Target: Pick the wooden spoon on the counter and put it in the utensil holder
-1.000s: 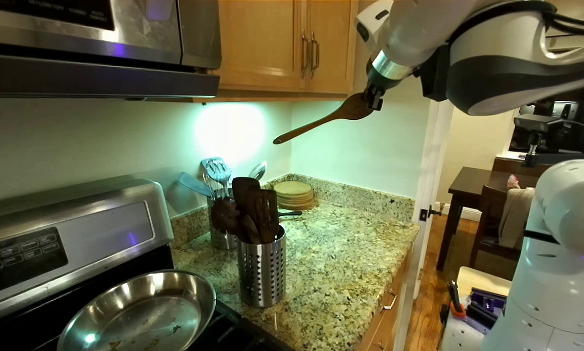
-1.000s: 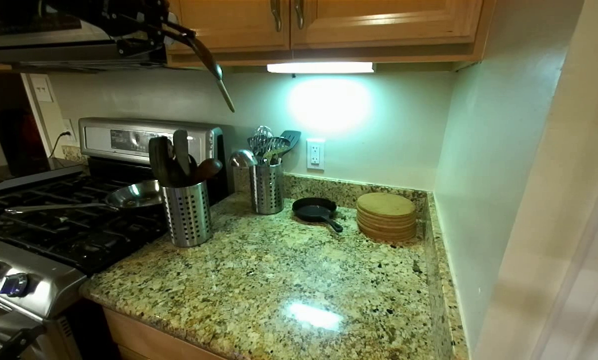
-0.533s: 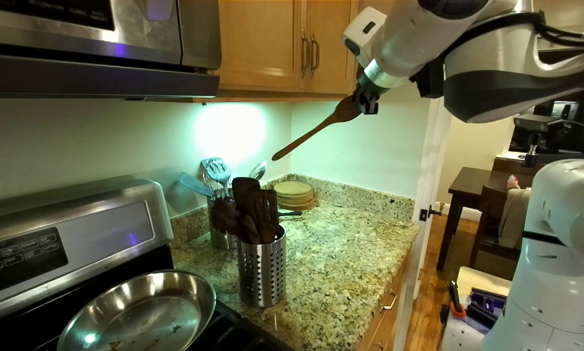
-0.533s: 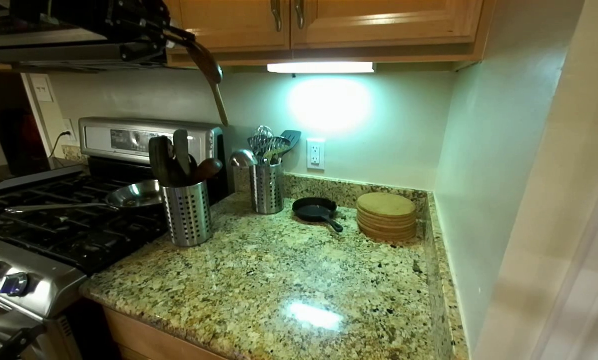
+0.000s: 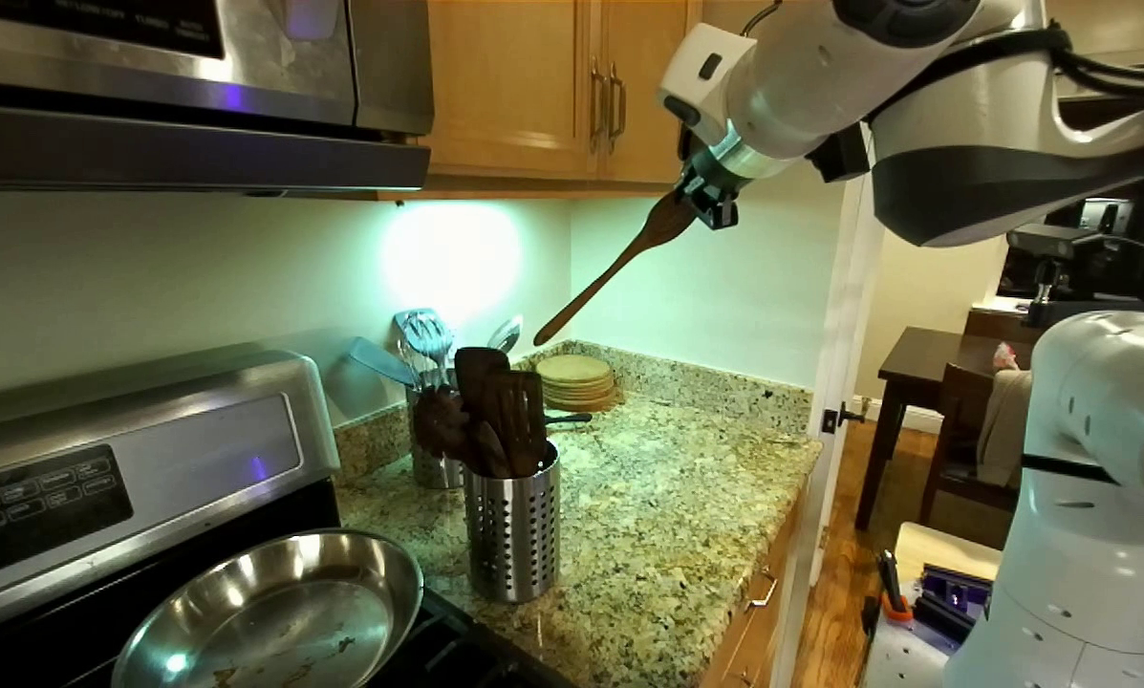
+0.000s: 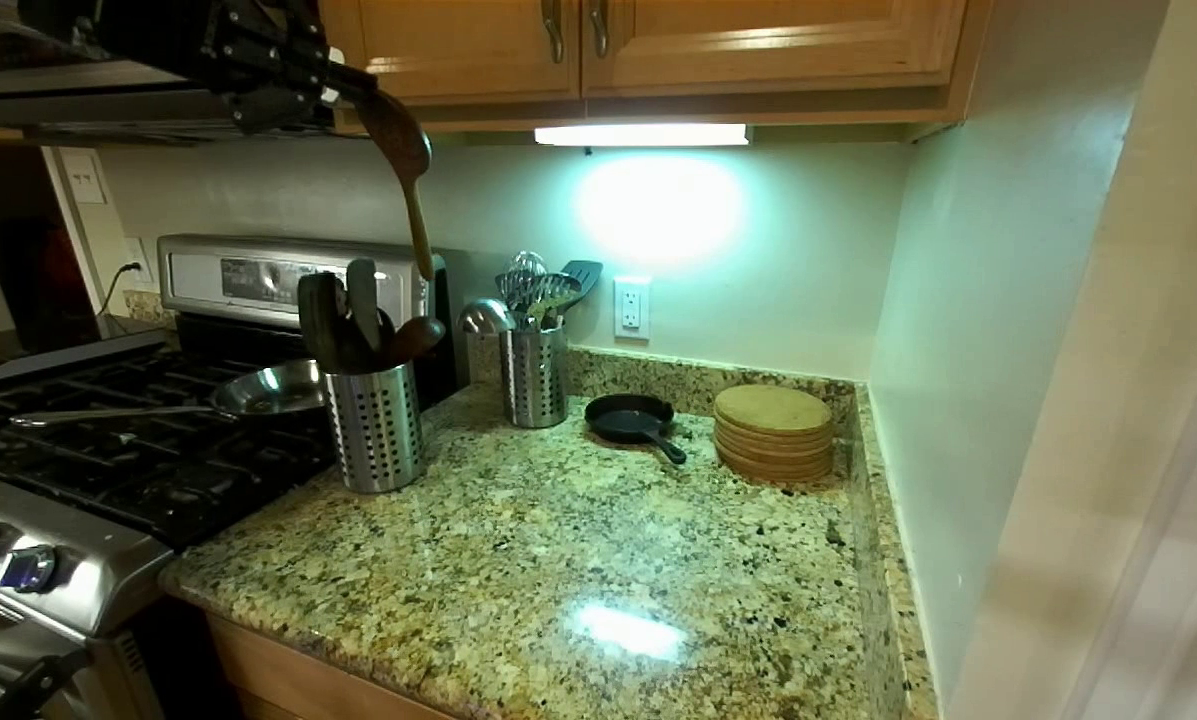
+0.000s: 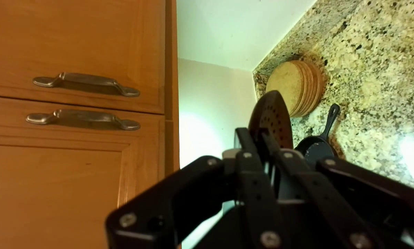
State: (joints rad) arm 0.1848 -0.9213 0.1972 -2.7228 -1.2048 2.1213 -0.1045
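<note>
Wooden spoon (image 5: 640, 242) is being pinched at its bowl by the gripper (image 7: 255, 137), fingers almost closed, handle slanting down; below the gripper, utensils (image 5: 484, 401) are being held in the holder (image 5: 512, 531).

gripper (image 5: 702, 203) pinches wooden spoon (image 5: 629, 253), tilted, in midair

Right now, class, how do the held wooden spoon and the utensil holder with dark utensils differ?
The wooden spoon is brown; the utensil holder is silvery metal.
The wooden spoon hangs at a slant; the utensil holder stands upright.
The gripper holds the wooden spoon in midair; the utensil holder rests on the counter.
Both show small dark holes.
</note>
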